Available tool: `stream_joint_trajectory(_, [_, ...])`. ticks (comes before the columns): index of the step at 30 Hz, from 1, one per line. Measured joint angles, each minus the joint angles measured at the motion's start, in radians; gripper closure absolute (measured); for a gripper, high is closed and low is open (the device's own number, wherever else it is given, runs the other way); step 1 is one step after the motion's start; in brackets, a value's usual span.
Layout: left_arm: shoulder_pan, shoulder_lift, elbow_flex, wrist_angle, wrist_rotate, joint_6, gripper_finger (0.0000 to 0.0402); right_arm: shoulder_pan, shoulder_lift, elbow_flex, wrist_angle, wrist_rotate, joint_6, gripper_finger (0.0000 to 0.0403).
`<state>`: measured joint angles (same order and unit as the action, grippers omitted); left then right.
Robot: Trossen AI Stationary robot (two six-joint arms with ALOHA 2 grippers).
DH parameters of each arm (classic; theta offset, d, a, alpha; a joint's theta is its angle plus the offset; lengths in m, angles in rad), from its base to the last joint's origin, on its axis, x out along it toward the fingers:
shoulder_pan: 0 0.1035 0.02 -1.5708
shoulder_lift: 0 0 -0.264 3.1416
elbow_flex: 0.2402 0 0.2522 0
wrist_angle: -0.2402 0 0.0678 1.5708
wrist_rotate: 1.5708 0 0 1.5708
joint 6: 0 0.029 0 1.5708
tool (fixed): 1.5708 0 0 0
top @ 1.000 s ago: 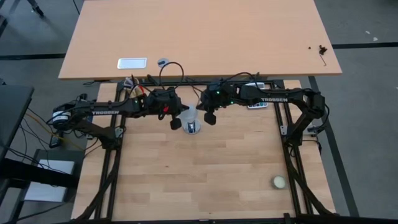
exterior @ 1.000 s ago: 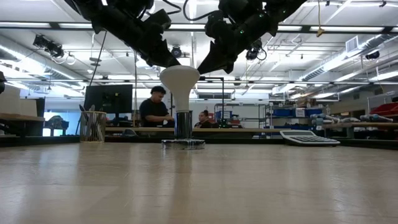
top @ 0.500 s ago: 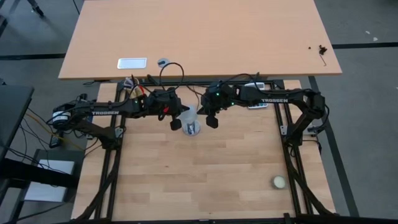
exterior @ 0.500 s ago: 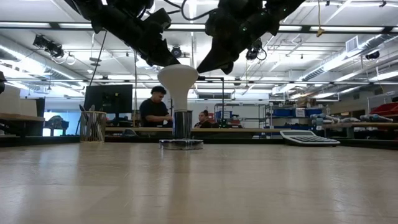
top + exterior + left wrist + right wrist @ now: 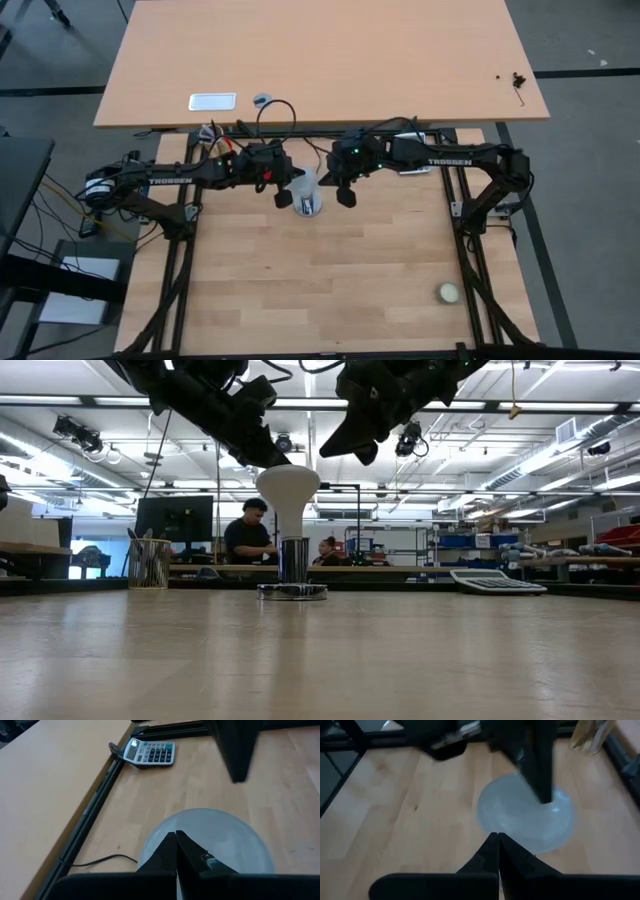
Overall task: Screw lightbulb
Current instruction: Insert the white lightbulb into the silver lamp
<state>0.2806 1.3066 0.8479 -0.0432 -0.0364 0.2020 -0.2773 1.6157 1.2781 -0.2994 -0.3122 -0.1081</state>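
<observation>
A: Where is the lightbulb found?

B: It is seen upright at the far middle of the worktop, with its white dome on top and its metal base set down into a round socket disc. The socket disc is laid flat on the wood.

A: How is the left tool placed?

B: It is held just above the dome, on the left arm's side, and its tips are very near the glass (whether they touch it cannot be told). Its fingers are pressed together, and nothing is held between them.

A: And the right tool?

B: It is raised above the bulb and a little to the other side, apart from the dome. Its fingers are also closed together, and nothing is gripped.

A: What else is seen on the worktop?

B: A calculator is placed near the far edge, on the right arm's side. A small cream ball is found at the near right corner, well apart from the bulb. Two persons are seen in the room behind.
</observation>
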Motion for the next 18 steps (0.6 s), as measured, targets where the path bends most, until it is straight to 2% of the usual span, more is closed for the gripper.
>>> stream_joint_trajectory(18, [-0.001,0.001,-0.002,0.041,0.003,0.000,0.0401,-0.010,-0.002,0.000,0.002,0.006,-0.016,0.0394])
